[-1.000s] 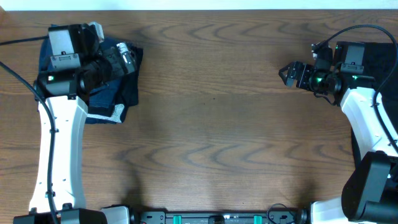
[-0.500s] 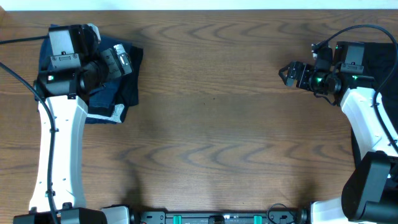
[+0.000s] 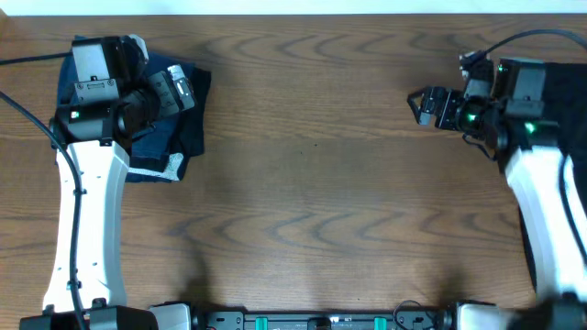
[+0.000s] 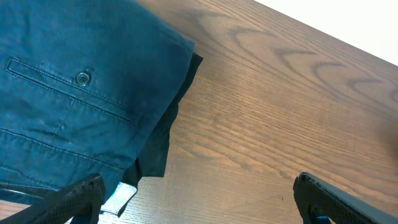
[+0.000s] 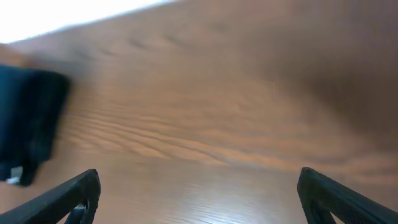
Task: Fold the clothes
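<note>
Overhead surface: brown wood-grain table (image 3: pixel 312 183), with a pale strip along its far edge.
Clothes: a dark pile (image 3: pixel 188 137) at the table's far left corner, partly under the left arm.
Pile, left wrist view: navy piece (image 4: pixel 74 93) on top, with a stitched pocket seam and a button (image 4: pixel 82 77). A black piece (image 4: pixel 161 146) sticks out beneath its edge, and a white tag (image 4: pixel 121 198) shows at the near corner.
Right edge: more black cloth (image 3: pixel 573 101) behind the right arm.
Left gripper (image 3: pixel 183 87): over the right part of the pile, fingers (image 4: pixel 74 199) spread wide with nothing between them. Neither tip grazes the cloth.
Right gripper (image 3: pixel 420 105): pointing left over wood at the far right, well apart from the pile. Its fingers (image 5: pixel 68 199) are wide apart, holding nothing.
Right wrist view: blurred; wood grain, and a dark shape (image 5: pixel 31 118) at the left.
</note>
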Controlling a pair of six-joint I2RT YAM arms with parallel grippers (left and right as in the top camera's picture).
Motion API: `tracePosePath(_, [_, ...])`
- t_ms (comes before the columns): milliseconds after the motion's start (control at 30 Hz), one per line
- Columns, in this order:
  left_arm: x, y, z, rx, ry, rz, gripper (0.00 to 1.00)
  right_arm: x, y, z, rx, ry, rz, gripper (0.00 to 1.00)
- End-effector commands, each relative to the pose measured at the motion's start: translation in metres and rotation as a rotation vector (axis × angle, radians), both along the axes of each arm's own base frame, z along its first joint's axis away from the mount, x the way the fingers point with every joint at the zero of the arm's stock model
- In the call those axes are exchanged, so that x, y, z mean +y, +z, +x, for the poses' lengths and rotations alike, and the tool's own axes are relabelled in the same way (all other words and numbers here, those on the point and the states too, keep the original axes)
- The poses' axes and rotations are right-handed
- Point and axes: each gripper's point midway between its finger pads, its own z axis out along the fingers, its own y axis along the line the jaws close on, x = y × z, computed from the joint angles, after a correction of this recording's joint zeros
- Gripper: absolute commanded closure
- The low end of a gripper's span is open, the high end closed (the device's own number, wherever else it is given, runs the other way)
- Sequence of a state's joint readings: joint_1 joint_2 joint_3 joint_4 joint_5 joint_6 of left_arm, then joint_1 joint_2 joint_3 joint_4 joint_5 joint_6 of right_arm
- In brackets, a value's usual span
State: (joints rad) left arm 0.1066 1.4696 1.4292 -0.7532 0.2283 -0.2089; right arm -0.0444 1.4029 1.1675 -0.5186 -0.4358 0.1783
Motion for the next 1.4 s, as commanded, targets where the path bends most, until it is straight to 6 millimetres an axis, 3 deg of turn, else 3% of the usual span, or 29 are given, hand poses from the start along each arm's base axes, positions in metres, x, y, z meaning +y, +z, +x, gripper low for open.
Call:
tracePosePath(0, [0.002, -0.003, 0.001, 0.008, -0.001, 0.015, 0.02, 0.027, 0.076, -0.033, -0.207, 0.074, 0.003, 0.01])
tracePosePath(133, [0.002, -0.003, 0.001, 0.008, -0.001, 0.015, 0.02, 0.055, 0.15, -0.091, -0.442, 0.16, 0.006, 0.01])
tracePosePath(200, [0.002, -0.003, 0.001, 0.008, -0.001, 0.015, 0.02, 0.059, 0.18, -0.122, -0.554, 0.169, -0.006, 0.01])
tracePosePath(333, [0.002, -0.003, 0.001, 0.008, -0.001, 0.015, 0.02, 0.062, 0.224, -0.193, -0.757, 0.236, 0.008, 0.01])
tracePosePath(400, [0.002, -0.003, 0.001, 0.008, -0.001, 0.015, 0.02, 0.057, 0.232, -0.226, -0.824, 0.249, 0.01, 0.01])
tracePosePath(500, [0.002, -0.003, 0.001, 0.008, -0.001, 0.015, 0.02, 0.044, 0.227, -0.265, -0.87, 0.234, 0.011, 0.01])
tracePosePath(633, [0.002, -0.003, 0.001, 0.008, -0.001, 0.015, 0.02, 0.031, 0.208, -0.292, -0.91, 0.195, 0.002, 0.01])
tracePosePath(767, [0.002, -0.003, 0.001, 0.008, -0.002, 0.015, 0.02, 0.02, 0.174, -0.291, -0.912, 0.13, -0.021, 0.01])
tracePosePath(967, [0.002, -0.003, 0.001, 0.008, -0.001, 0.015, 0.02, 0.014, 0.125, -0.26, -0.894, 0.051, -0.055, 0.01])
tracePosePath(1200, [0.002, -0.003, 0.001, 0.008, -0.001, 0.015, 0.02, 0.007, 0.098, -0.211, -0.968, -0.043, -0.079, 0.01])
tracePosePath(1367, [0.002, -0.003, 0.001, 0.008, -0.001, 0.015, 0.02, -0.002, 0.08, -0.189, -1.056, -0.11, -0.092, 0.01])
